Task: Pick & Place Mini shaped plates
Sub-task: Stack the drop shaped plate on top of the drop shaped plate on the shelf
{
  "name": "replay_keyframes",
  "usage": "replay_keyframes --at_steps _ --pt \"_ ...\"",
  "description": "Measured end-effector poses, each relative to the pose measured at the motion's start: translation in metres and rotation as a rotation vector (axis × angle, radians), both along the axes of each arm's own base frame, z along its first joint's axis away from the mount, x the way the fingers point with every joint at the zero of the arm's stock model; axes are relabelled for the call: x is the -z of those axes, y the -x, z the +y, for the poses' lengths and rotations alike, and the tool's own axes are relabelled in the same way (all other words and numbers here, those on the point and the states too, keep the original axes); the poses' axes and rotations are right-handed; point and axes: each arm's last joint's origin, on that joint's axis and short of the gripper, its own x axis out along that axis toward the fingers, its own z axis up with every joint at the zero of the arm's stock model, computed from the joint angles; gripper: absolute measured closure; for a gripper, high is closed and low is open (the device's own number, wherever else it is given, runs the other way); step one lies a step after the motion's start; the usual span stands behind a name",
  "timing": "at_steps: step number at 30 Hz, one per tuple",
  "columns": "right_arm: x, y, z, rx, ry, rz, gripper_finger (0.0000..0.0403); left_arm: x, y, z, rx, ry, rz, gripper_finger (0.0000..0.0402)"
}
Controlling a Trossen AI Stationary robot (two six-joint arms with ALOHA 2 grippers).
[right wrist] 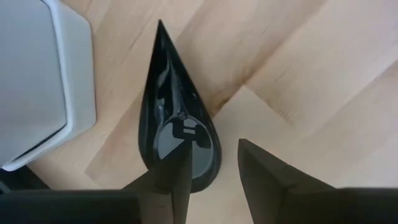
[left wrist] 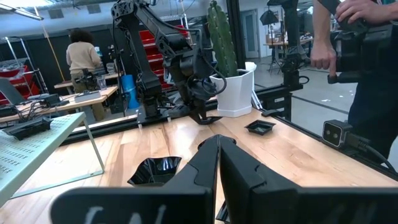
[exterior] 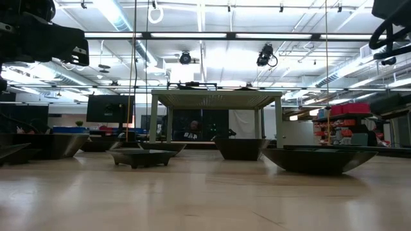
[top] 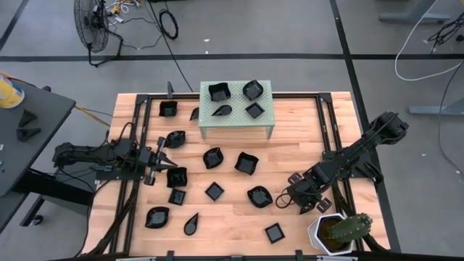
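Right gripper is low over the table's right front, just beside the white hexagonal cactus pot. Its fingers are spread, straddling the rounded rim of a glossy black teardrop-shaped mini plate lying flat on the wooden table: one finger over the bowl, one outside. No pinch is seen yet.

For a sound grip, the rim should be seated well between the pads before closing, and the lift kept straight, clear of the pot.

Left gripper waits over the table's left, fingers pressed together, empty. Other black plates are scattered between; four sit on the pale green perforated metal stand.
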Motion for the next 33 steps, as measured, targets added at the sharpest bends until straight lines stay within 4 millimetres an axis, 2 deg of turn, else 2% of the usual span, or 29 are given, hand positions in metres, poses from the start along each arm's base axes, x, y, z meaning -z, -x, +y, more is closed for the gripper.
replay_keyframes --at_steps 5,19,28,33 --pt "0.0035 0.0011 -0.0005 -0.004 -0.008 -0.001 0.0289 0.0001 0.0000 0.0000 0.000 0.000 0.000 0.0378" --pt "0.0035 0.0005 -0.0009 -0.004 -0.008 -0.005 0.0372 0.0000 0.0000 0.0000 0.000 0.000 0.000 0.0378" --pt "0.0035 0.0006 -0.0009 -0.021 -0.009 -0.009 0.0399 0.0000 0.0000 0.0000 0.000 0.000 0.000 0.0378" --pt "0.0035 0.0006 -0.0009 -0.028 -0.009 -0.011 0.0400 0.0000 0.0000 0.0000 0.000 0.000 0.000 0.0378"
